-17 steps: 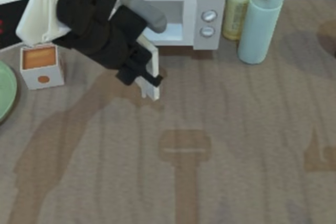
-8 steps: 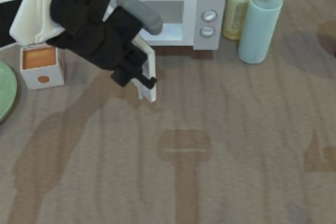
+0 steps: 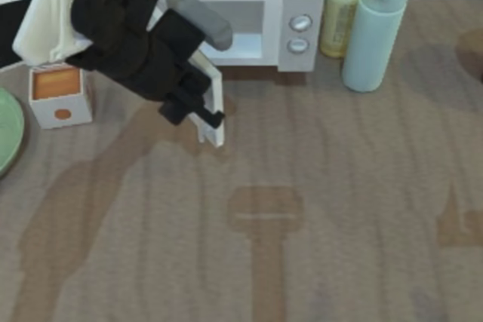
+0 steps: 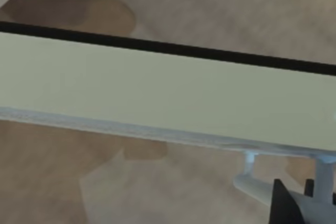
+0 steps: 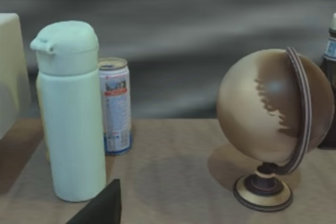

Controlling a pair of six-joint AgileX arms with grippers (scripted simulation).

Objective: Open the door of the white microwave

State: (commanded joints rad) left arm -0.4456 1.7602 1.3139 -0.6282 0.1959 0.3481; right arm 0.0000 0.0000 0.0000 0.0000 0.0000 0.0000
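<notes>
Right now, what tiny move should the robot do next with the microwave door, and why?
Probably keep swinging the door a little farther out. The left gripper is at the door's free edge, the door already stands about square to the white microwave, and its cavity shows, so only a small pull seems left.

Light is even and soft across the bench [image 3: 339,224], with no glare on any surface. The left arm [image 3: 128,43] throws a broad, soft-edged brown shadow that runs from beneath it toward the near left corner of the bench; another T-shaped shadow lies in front of the white microwave [image 3: 249,5], and fainter patches sit at the bench's right edge. The top view is slightly blurred throughout. In the right wrist view the globe [image 5: 273,114] carries a ragged dark shadow on its upper face, and the background behind it is smeared grey. The left wrist view is soft, the door [image 4: 168,93] filling it up close.
</notes>
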